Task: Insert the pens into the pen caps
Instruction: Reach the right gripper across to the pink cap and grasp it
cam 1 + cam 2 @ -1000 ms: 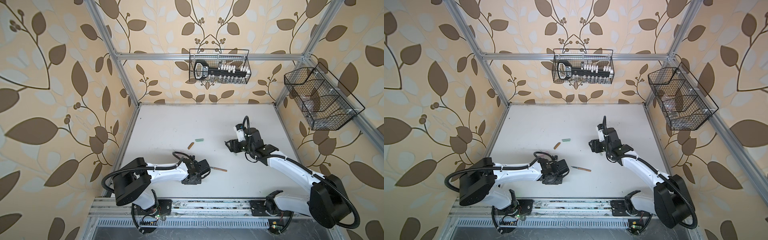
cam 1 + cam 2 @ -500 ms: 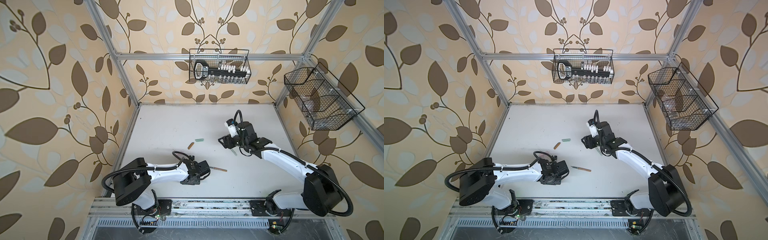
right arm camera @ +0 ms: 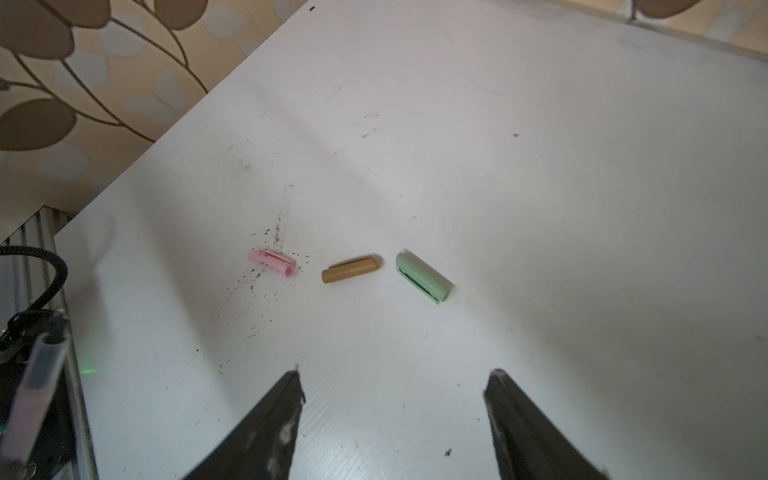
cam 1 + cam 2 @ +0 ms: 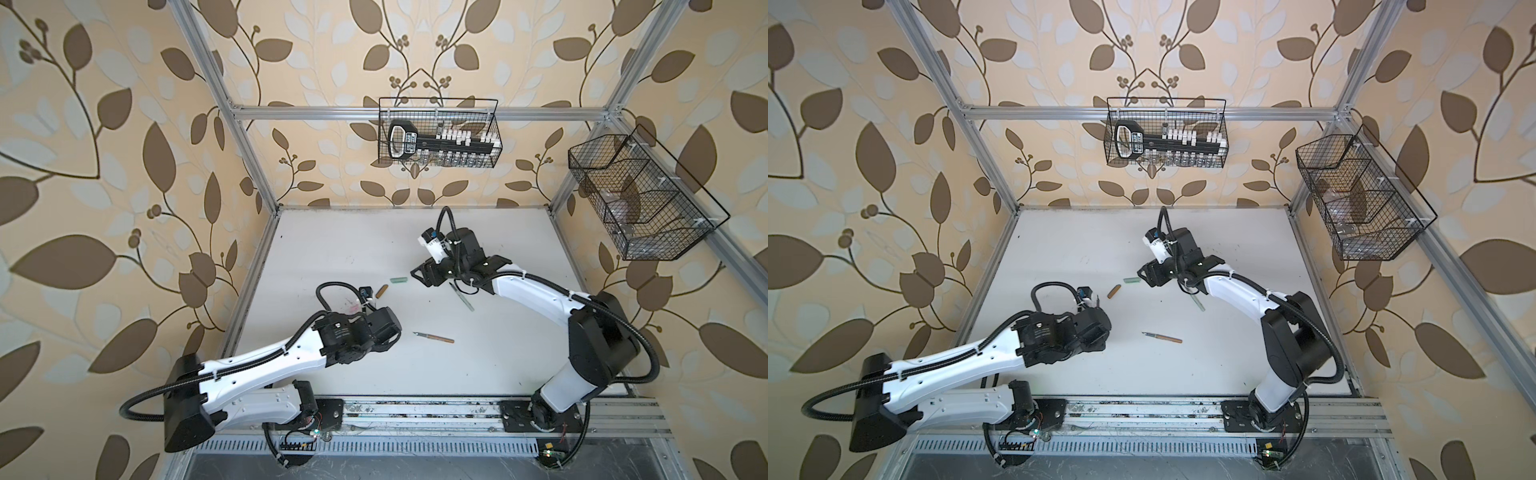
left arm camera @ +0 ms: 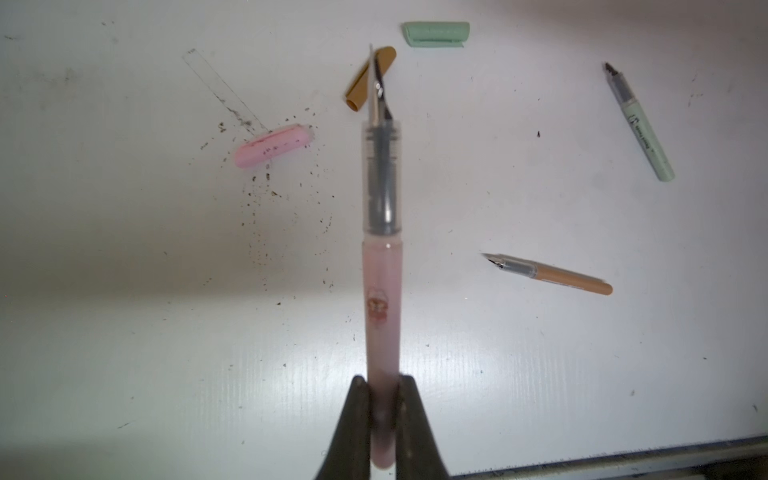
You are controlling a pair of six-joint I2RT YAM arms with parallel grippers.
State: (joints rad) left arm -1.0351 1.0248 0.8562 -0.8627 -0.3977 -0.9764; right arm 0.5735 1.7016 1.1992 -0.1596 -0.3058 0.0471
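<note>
My left gripper (image 5: 384, 380) is pinching the pink pen (image 5: 382, 291) by its back end, with the jaws pressed tight on the barrel. The pen sticks straight out in front, dark tip first. In the left wrist view the tip lines up with the tan cap (image 5: 370, 79). I cannot tell if it touches the cap or hangs above it. The pink cap (image 5: 272, 146) lies near the pen, off to one side, with dark specks (image 5: 266, 195) around it. The green cap (image 5: 436, 34) lies near the tan cap, not touching it.

My right gripper (image 3: 395, 372) is spread wide with nothing in it. It hangs over the table (image 4: 353, 232) and points at the three caps, closest to the green one.

The tan pen (image 4: 434, 337) lies flat between the two arms, toward the front. The green pen (image 4: 463, 296) lies flat by the right arm (image 4: 536, 291), partly under it.

All the caps and pens sit near the middle, well away from the side rails (image 4: 249, 291). Behind the caps, a wide stretch of white table runs to the back wall (image 4: 332, 166). My left arm (image 4: 266, 365) comes in over the front left corner.
</note>
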